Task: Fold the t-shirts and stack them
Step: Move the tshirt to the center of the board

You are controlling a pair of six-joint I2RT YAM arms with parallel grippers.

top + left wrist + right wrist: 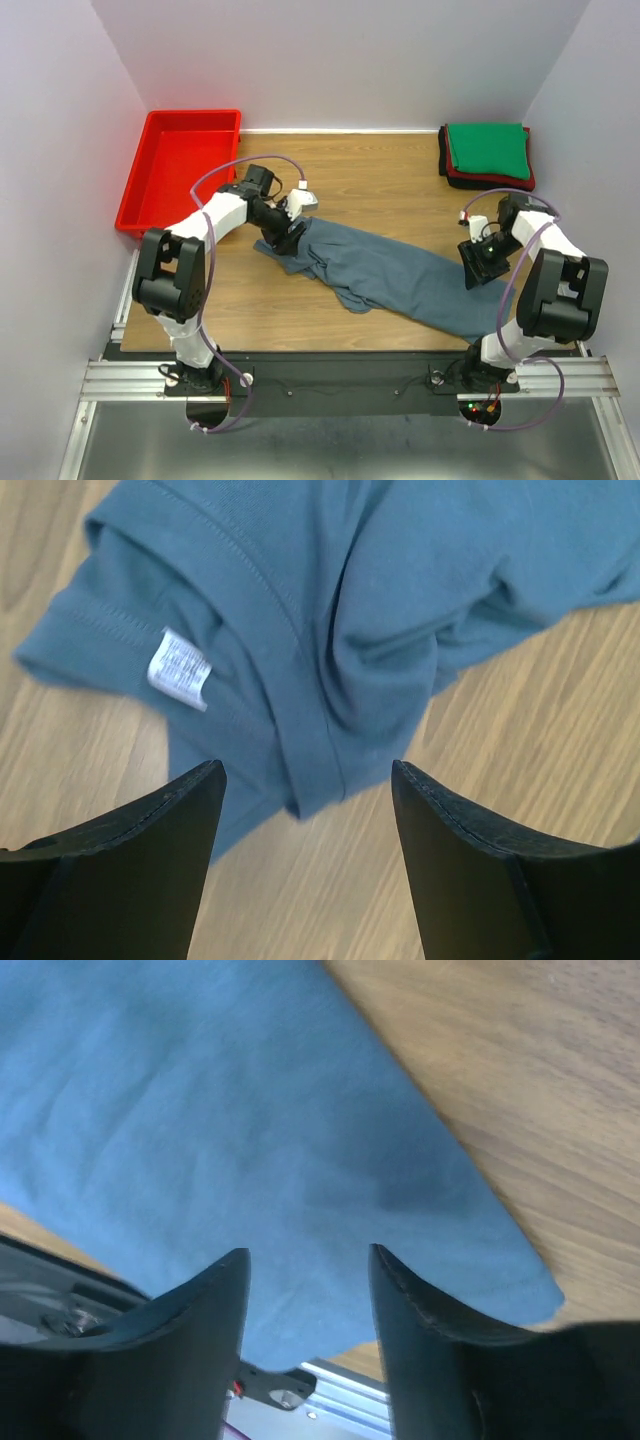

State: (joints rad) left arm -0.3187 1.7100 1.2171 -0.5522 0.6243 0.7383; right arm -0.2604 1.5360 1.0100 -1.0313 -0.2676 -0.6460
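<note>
Sprawling diagonally from centre to lower right of the top view, the slate blue-grey t-shirt point(385, 275) lies crumpled on the wood table point(390, 170). Left gripper point(305, 777) is over its upper-left end, fingers apart, holding nothing; white label point(180, 668) is just ahead. Right gripper point(308, 1255) is over the lower-right end, also spread. Folded green t-shirt point(487, 148) tops a stack at upper right. Red tray point(180, 170) is at upper left.
</note>
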